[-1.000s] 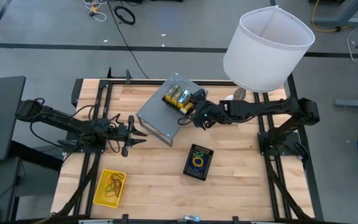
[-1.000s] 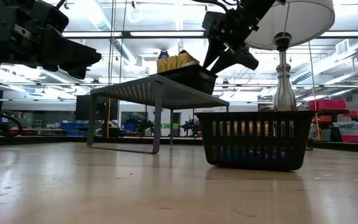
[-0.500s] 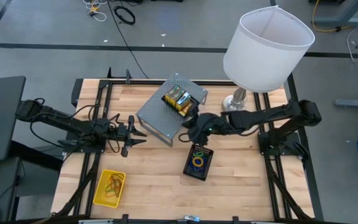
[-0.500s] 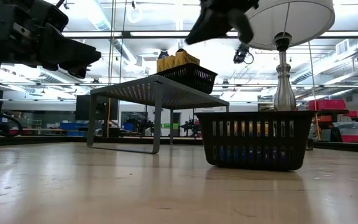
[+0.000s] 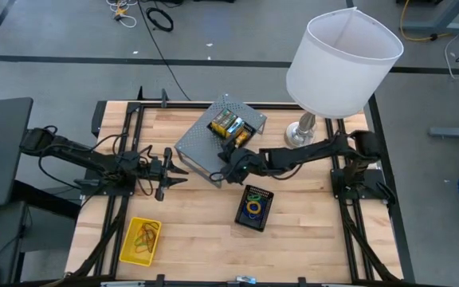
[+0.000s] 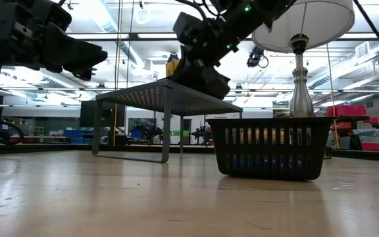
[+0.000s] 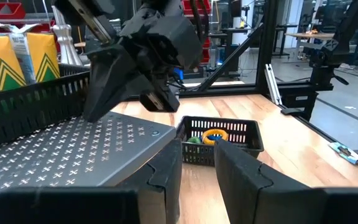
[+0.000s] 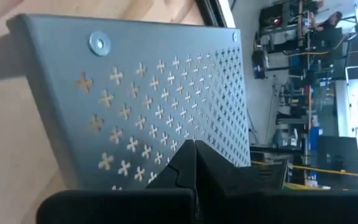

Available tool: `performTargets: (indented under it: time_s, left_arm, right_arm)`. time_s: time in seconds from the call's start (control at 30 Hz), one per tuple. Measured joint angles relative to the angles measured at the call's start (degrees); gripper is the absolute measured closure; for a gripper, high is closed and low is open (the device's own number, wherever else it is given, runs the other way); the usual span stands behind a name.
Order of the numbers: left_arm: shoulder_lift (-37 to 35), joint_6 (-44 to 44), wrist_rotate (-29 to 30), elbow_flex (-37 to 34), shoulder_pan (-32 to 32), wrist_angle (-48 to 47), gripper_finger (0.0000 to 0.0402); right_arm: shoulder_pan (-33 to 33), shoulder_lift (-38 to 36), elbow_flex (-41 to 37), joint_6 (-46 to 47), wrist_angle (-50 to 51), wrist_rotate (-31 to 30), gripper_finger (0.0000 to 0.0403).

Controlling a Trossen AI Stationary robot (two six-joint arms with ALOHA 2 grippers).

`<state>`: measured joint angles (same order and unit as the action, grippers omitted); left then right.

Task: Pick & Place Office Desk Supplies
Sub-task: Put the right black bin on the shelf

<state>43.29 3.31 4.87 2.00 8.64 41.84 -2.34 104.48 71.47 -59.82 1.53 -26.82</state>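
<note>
**High view: right hand empty, between picks**

Item 1. Right hand (image 5: 228, 170): over the front corner of the grey perforated riser (image 5: 202, 151), fingers pressed together, nothing between them. The right wrist view confirms this: dark fingertips meet over bare riser top.

Item 2. Left hand (image 5: 168, 170): waits over the table (image 5: 317, 231) left of the riser, fingers slightly apart, empty.

Item 3. Crayon boxes (image 5: 228, 125): stand in a black mesh tray (image 5: 241, 137) on the riser, behind the right hand.

Item 4. Second mesh tray (image 5: 253, 207): on the table in front of the riser, holding coloured rubber bands (image 5: 253, 208).

Item 5. Yellow basket (image 5: 139, 241): near the left front corner, with bands inside.

Step in hand, as judged: a placing looks finished and the arm is travelling free. The next move calls for choosing a supply, spreading the fingers and lowering squarely over it.

Change from earlier frames: a second ago the right hand sat at the crayon tray with fingers wider; it has since closed and moved forward-left across the riser. Left arm unchanged.
</note>
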Motion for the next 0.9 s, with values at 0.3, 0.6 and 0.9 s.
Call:
performTargets:
  time_s: [0.3, 0.6, 0.9]
  left_arm:
    - [0.0, 0.3, 0.0, 0.0, 0.0, -0.1, 0.0298]
    - [0.0, 0.3, 0.0, 0.0, 0.0, -0.1, 0.0298]
    - [0.0, -1.1, 1.7, 0.0, 0.0, 0.4, 0.0298]
  right_arm:
    - [0.3, -0.1, 1.7, 0.0, 3.6, -7.8, 0.0402]
    - [0.3, -0.1, 1.7, 0.0, 4.8, -15.1, 0.0403]
    - [-2.8, -0.3, 1.7, 1.4, 4.8, -15.8, 0.0403]
